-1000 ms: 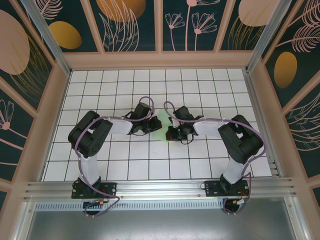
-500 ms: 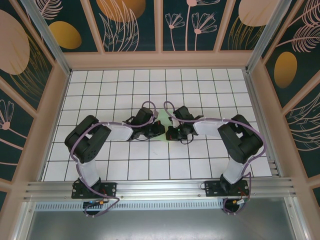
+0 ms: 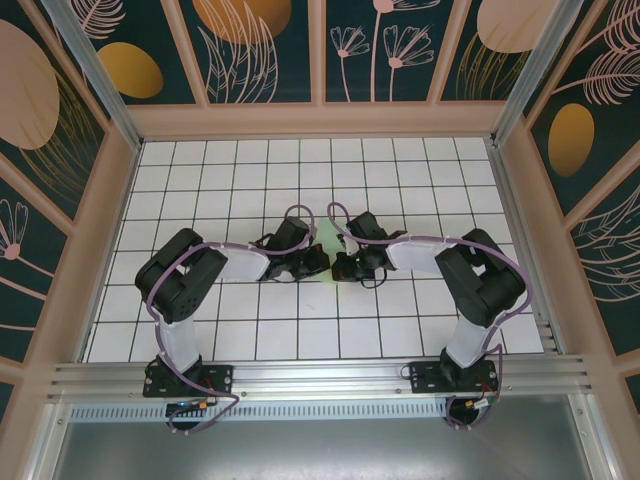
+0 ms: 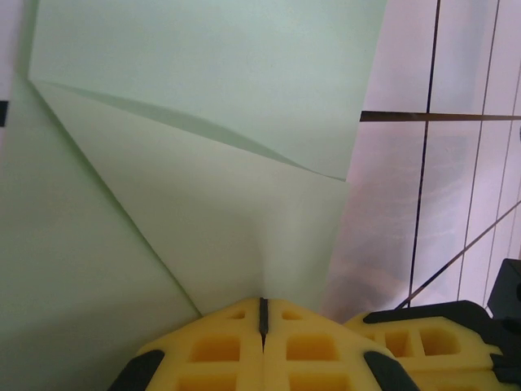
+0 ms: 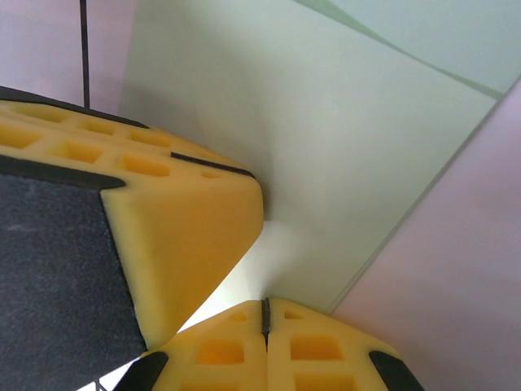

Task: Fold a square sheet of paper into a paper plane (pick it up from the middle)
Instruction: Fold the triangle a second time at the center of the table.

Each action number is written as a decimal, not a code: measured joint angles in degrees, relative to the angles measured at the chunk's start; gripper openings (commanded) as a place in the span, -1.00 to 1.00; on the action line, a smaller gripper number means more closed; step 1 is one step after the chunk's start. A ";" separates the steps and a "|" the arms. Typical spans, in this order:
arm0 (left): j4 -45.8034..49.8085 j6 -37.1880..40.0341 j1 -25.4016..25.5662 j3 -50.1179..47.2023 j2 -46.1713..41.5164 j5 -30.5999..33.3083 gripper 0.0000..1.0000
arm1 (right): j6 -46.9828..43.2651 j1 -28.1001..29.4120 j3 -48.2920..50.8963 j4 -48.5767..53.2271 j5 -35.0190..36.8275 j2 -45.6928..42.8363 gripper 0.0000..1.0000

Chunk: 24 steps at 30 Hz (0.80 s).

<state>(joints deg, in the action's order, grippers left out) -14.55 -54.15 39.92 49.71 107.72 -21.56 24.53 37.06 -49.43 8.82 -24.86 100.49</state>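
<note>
At the middle of the white tiled table with dark grid lines (image 3: pixel 420 300), the two black arms meet tip to tip in the overhead view. The left gripper (image 3: pixel 322 262) reaches toward 3 o'clock and the right gripper (image 3: pixel 338 268) toward 9 o'clock, the two just beside each other. A sliver of the thin pale green sheet of paper (image 3: pixel 323 241) peeks out at 12 o'clock of the two tips.

From the left wrist, the left gripper (image 4: pixel 262 319) sits at 6 o'clock with its yellow foam pads (image 4: pixel 216 350) pressed flat together, only a dark seam between them. The pale green sheet of paper (image 4: pixel 203 187) puckers up into that seam, so the pads are clamped on its edge. The sheet is partly folded: one flap lies over another, its free edge running from 10 o'clock down toward 3 o'clock, and a straight crease runs from 10 o'clock down to the pads. The bare table (image 4: pixel 464 163) shows at 3 o'clock, and a yellow finger of the other arm (image 4: pixel 423 346) sits at 5 o'clock.

From the right wrist, the right gripper (image 5: pixel 264 319) is likewise pressed together at 6 o'clock, pinching the sheet (image 5: pixel 350 147), which bulges toward its seam. The left arm's yellow finger (image 5: pixel 163 212) crowds in from 9 o'clock, touching the paper. The table (image 5: pixel 464 277) lies at 4 o'clock.
</note>
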 measured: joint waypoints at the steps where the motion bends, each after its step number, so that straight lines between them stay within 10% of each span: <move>1: 1.14 0.42 0.04 0.59 0.02 0.28 -0.96 | 0.02 0.00 -0.02 0.13 0.00 0.07 -0.94; 24: 8.63 10.95 -7.65 8.20 4.00 -3.54 -0.94 | 0.02 -0.22 1.42 -2.75 0.59 0.42 -0.94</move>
<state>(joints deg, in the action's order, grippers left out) -5.91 -43.20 32.27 57.91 111.72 -25.10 24.56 36.84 -48.01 6.07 -24.27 100.90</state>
